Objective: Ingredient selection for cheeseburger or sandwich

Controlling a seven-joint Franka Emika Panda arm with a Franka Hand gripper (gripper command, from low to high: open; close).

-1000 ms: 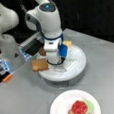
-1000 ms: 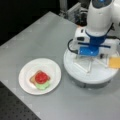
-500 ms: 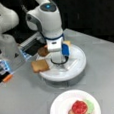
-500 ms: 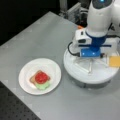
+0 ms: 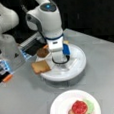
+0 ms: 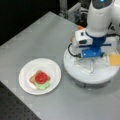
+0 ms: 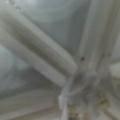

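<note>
Almost no change from a second ago: in both front views the gripper (image 5: 62, 65) has stayed at the same height over the middle of the round divided tray (image 5: 79, 65), wrist block no closer to the tray's ribs (image 6: 90, 67). Arm (image 6: 98, 17) pose otherwise turned only slightly at the wrist. Wrist view now filled with the tray's pale ribs (image 7: 45, 57) very close up, consistent with the low position. The tray and its pieces have turned with the gripper; no piece has been lifted
</note>
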